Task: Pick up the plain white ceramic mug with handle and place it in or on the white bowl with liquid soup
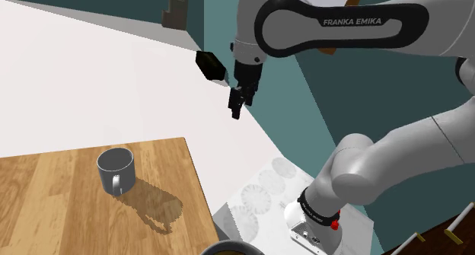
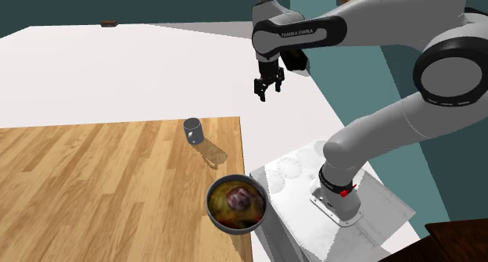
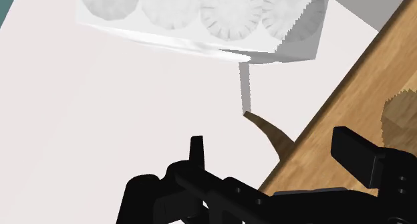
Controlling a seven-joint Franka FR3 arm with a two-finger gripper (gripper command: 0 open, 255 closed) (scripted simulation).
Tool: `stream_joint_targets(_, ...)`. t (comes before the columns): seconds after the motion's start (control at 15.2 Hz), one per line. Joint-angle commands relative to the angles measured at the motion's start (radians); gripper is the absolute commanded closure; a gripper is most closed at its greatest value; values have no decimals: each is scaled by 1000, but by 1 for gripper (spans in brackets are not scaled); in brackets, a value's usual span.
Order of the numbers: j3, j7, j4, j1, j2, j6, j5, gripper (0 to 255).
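Well clear of the woodwork, the gripper (image 2: 267, 88) hangs in the air over a pale floor (image 1: 91, 78), pointing down. Its black fingers (image 3: 354, 150) stand apart in the wrist view, with nothing between them and nothing held.

The mug (image 1: 116, 170), drawn grey rather than white, stands upright on a wooden table (image 1: 46, 208), far lower than the gripper and well apart from it. In the shoulder view its handle faces the camera. Between gripper and mug lie a strip of floor, the table's edge and bare wood. The mug's shadow (image 1: 156, 204) falls on the boards just beside it, on the side nearer the gripper.

The bowl (image 2: 237, 204) is dark grey, with a mottled red, yellow and purple filling. It sits at the table's edge, lower than the gripper and farther from it than the mug, close to the stand (image 2: 289, 170).

That stand is a white box whose top carries pale scalloped discs. It sits below the gripper and to the side, against the table's end; in the wrist view it lies ahead of the fingers, past the floor. A teal wall (image 1: 304, 101) rises behind the gripper.
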Motion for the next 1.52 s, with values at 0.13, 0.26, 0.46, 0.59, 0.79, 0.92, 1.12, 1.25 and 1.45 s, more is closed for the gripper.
stream_joint_targets(0.13,50,36,39,29,105,81,26,0)
stream_joint_targets(0.26,72,52,71,41,166,118,31,0)
stream_joint_targets(0.46,105,77,126,57,260,167,31,0)
stream_joint_targets(0.59,127,95,168,68,324,196,26,0)
stream_joint_targets(0.79,156,124,239,85,421,233,10,0)
stream_joint_targets(0.92,173,144,290,99,487,253,-5,0)
stream_joint_targets(1.12,195,175,376,122,587,275,-34,0)
stream_joint_targets(1.25,207,195,438,141,655,285,-56,0)
stream_joint_targets(1.45,219,224,540,175,757,291,-93,0)
